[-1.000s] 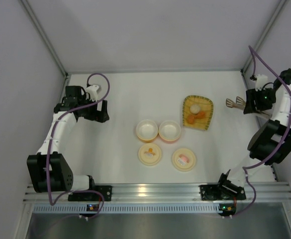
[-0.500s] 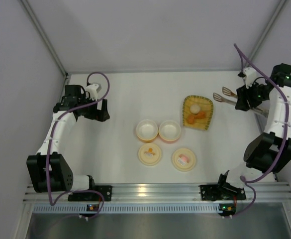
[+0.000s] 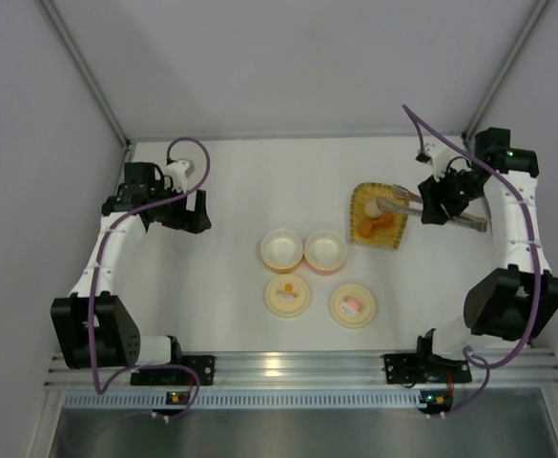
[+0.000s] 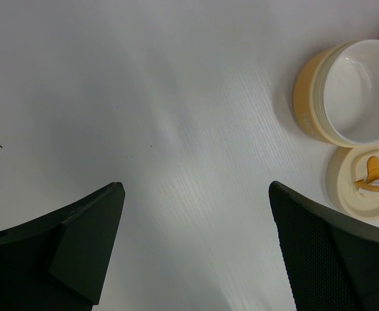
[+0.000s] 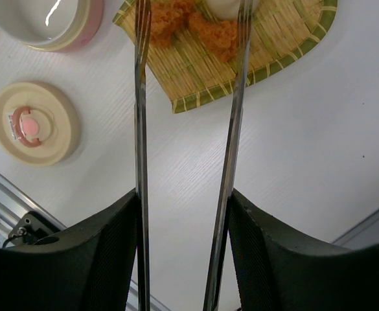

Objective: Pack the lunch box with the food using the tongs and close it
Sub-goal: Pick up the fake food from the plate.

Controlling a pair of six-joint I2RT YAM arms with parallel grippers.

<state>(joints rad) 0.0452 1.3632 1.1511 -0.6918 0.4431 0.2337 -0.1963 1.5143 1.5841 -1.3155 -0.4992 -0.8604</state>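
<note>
My right gripper (image 3: 431,204) (image 5: 184,194) is shut on the grey metal tongs (image 3: 395,201) (image 5: 141,123), one finger pressing on the outside of each arm. The tongs' tips are spread over the food on the yellow ribbed tray (image 3: 394,235) (image 5: 267,61): a whitish ball (image 3: 375,206) and orange chunks (image 3: 369,227) (image 5: 218,32). The lunch box stands open mid-table: a cream-yellow tub (image 3: 281,248) (image 4: 351,91) and a pink tub (image 3: 324,251) (image 5: 46,23). Both look empty. My left gripper (image 3: 200,218) (image 4: 195,188) hangs open over bare table, left of the tubs.
Two round cream lids lie flat in front of the tubs, one with an orange fitting (image 3: 288,294) (image 4: 369,184) and one with a pink fitting (image 3: 352,305) (image 5: 35,123). Grey walls close the table at the back and sides. A metal rail runs along the near edge.
My right arm has swung left with the tongs, from the table's right edge to over the yellow tray. The left arm has not moved.
</note>
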